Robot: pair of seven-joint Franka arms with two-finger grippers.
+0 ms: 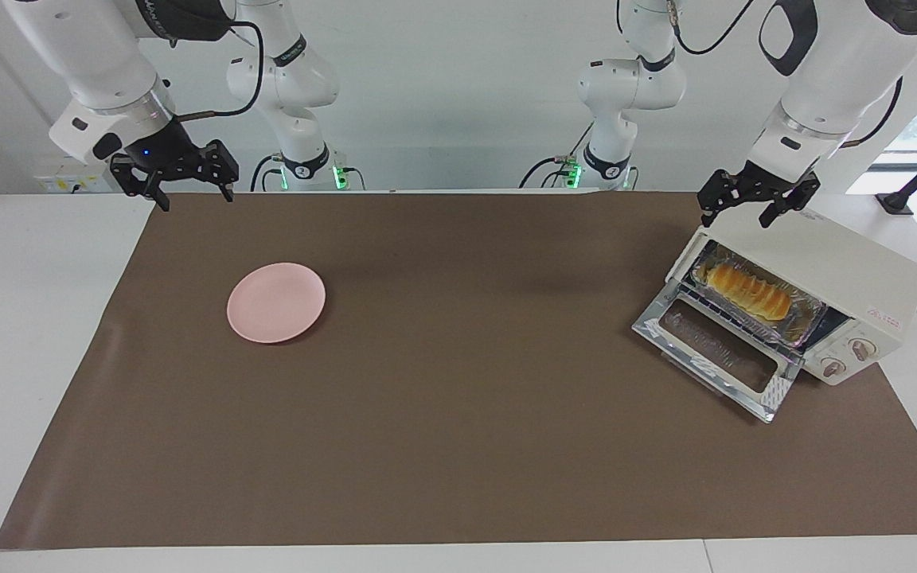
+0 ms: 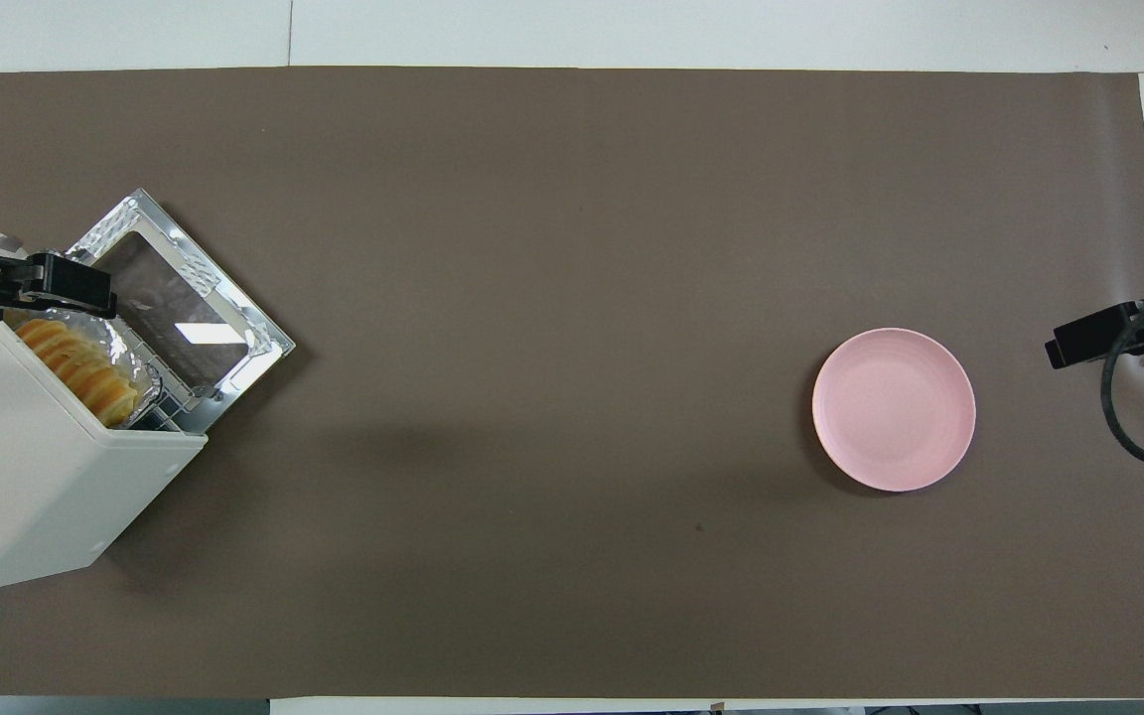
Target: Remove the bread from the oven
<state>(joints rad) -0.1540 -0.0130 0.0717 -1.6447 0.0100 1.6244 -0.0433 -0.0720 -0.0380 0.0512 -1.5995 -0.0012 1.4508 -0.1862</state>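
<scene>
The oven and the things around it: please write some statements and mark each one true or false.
1. The oven door is open. True.
2. The bread lies on the pink plate. False: it sits in a foil tray inside the oven.
3. The left pincer hangs open above the oven. True.
4. The right pincer holds the plate. False: it is open, empty, above the table's edge.

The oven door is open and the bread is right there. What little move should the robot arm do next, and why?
Probably the left gripper should come down toward the bread. It hangs open over the oven, whose door is already down, and the bread lies untouched in its foil tray on the rack. The right gripper waits near the plate.
</scene>
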